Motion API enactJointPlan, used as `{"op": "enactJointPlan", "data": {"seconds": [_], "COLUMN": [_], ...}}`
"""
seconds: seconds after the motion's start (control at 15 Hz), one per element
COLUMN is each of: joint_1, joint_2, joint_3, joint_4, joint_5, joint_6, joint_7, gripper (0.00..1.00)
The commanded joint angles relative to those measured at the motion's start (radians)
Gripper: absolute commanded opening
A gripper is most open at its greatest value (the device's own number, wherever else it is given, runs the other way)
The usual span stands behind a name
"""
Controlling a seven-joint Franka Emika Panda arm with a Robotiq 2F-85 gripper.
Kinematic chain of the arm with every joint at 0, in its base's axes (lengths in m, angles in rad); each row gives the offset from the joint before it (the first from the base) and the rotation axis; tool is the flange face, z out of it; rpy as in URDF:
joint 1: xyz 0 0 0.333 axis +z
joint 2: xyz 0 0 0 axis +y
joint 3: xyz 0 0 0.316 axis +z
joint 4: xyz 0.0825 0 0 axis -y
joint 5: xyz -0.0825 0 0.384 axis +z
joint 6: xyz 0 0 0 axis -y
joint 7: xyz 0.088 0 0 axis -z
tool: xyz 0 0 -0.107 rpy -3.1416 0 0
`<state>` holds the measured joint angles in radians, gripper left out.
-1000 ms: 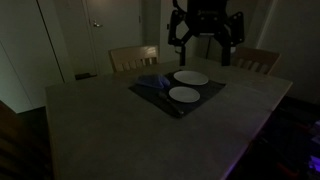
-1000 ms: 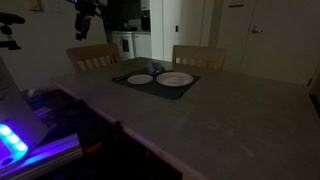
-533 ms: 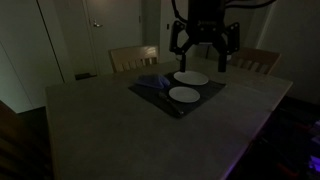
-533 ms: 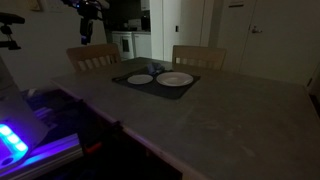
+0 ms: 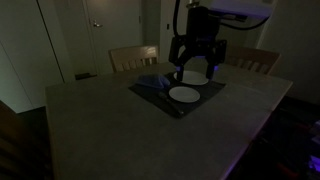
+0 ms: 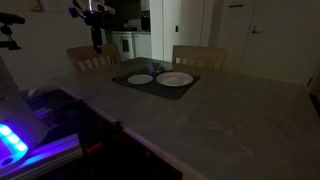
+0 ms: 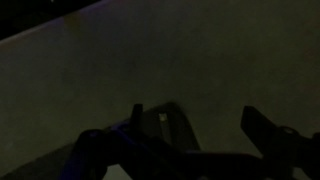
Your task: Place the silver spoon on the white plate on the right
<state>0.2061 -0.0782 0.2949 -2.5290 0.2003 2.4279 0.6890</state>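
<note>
Two round white plates lie side by side on a dark rectangular mat (image 5: 150, 92) on the table; they show in both exterior views, the near plate (image 5: 184, 94) and the far plate (image 5: 192, 77), and as the small-looking plate (image 6: 140, 79) and the larger-looking plate (image 6: 175, 79). My gripper (image 5: 195, 62) hangs open and empty above the near corner of the mat, partly hiding the far plate. It also shows in an exterior view (image 6: 97, 35). In the wrist view my jaws (image 7: 200, 120) are spread wide over a mat corner (image 7: 170, 128). The silver spoon is dim but visible on the mat beside the near plate.
The table (image 5: 110, 125) is large and pale, and its edge (image 6: 100, 115) faces the camera. Two wooden chairs stand behind it (image 5: 133, 57) (image 5: 256, 60). A lit blue device (image 6: 15, 140) sits beside the table.
My gripper has come down a little but is still well above the near corner of the mat. The plates have not moved.
</note>
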Motion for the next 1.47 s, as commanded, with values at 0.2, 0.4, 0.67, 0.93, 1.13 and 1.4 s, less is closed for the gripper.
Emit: {"op": "enactJointPlan", "data": {"seconds": [0.2, 0.4, 0.67, 0.93, 1.13, 1.4], "joint_1": [0.008, 0.004, -0.011, -0.006, 0.001, 0.015], "joint_2": [0.014, 0.040, 0.087, 0.148, 0.199, 0.271], "joint_3": [-0.025, -0.025, -0.030, -0.060, -0.082, -0.107], "joint_4": [0.002, 0.016, 0.035, 0.046, 0.063, 0.093], "joint_5": [-0.015, -0.053, -0.269, -0.347, -0.354, -0.342], "joint_6": [0.018, 0.015, 0.013, 0.080, 0.144, 0.204], "joint_7": [-0.048, -0.036, 0.164, 0.157, 0.138, 0.144], "gripper": [1.00, 1.00, 1.00, 1.00, 1.00, 1.00]}}
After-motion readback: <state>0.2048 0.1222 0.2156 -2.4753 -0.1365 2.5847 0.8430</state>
